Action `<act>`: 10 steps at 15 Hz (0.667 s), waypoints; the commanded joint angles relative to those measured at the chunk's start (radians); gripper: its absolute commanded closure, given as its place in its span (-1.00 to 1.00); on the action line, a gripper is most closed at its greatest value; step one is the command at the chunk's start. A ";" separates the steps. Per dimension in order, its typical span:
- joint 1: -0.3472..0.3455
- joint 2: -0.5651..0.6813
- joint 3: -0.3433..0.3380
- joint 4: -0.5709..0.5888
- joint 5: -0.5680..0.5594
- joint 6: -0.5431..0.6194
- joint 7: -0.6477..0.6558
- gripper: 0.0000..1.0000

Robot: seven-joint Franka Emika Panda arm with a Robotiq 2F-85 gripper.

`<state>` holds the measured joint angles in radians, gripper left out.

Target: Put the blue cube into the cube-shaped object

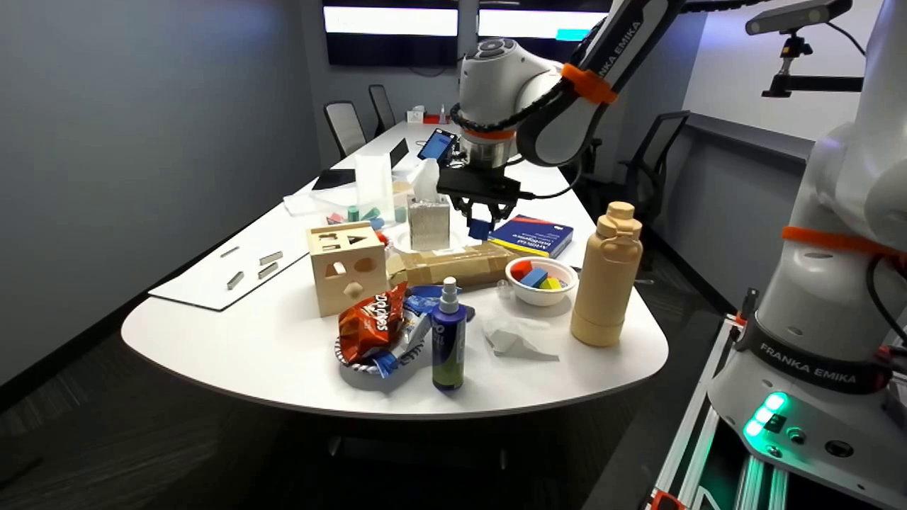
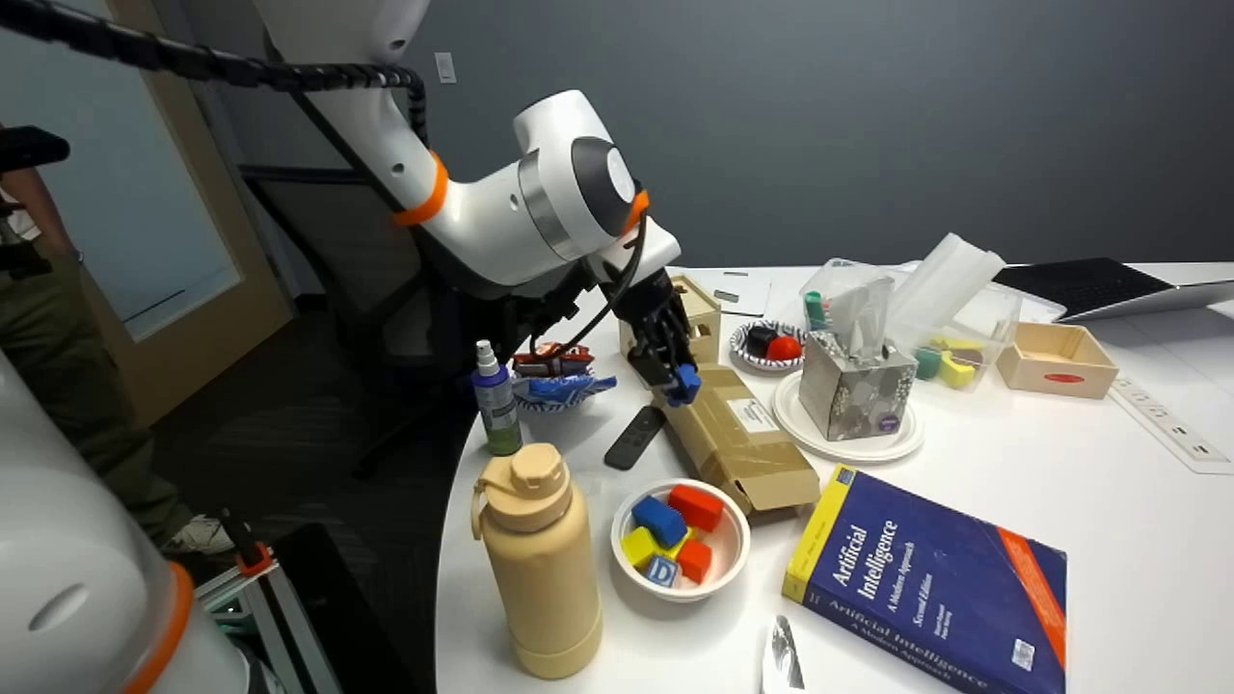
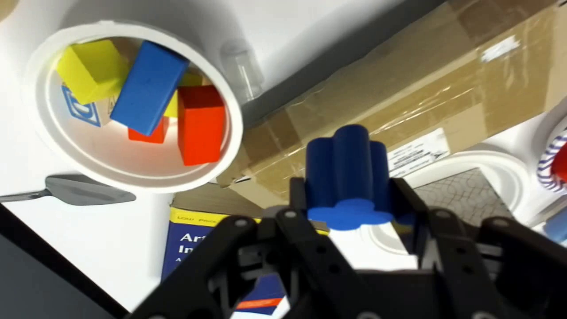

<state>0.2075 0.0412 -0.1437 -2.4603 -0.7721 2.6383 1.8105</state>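
Note:
The cube-shaped object is a pale wooden box (image 1: 346, 278) with dark cut-out holes in its top and side. It stands on the table in an exterior view. In an exterior view it (image 2: 707, 326) is partly hidden behind my gripper, and it is out of the wrist view. My gripper (image 3: 349, 195) is shut on a blue block (image 3: 350, 166) with a lobed, clover-like outline. The held blue block also shows below my gripper (image 1: 485, 210) in an exterior view (image 1: 479, 229) and at the fingertips in an exterior view (image 2: 685, 385). It is held in the air above the table.
A long cardboard package (image 2: 723, 434) lies below my gripper. A white bowl (image 3: 42, 102) of coloured blocks, a blue book (image 2: 935, 578), a tissue box (image 1: 429, 227) on a plate, a tan bottle (image 1: 608, 283), a spray bottle (image 1: 448, 347) and a snack basket (image 1: 368, 367) stand around.

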 commanded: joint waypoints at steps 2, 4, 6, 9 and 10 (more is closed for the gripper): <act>-0.008 0.061 0.132 0.119 -0.074 -0.093 0.087 0.52; -0.001 0.085 0.166 0.163 -0.089 -0.109 0.100 0.52; 0.010 0.109 0.192 0.211 -0.107 -0.135 0.112 0.52; 0.029 0.139 0.220 0.275 -0.132 -0.180 0.125 0.52; 0.038 0.153 0.228 0.295 -0.143 -0.195 0.131 0.52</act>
<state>0.2221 0.1470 0.0626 -2.2448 -0.8579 2.5046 1.8803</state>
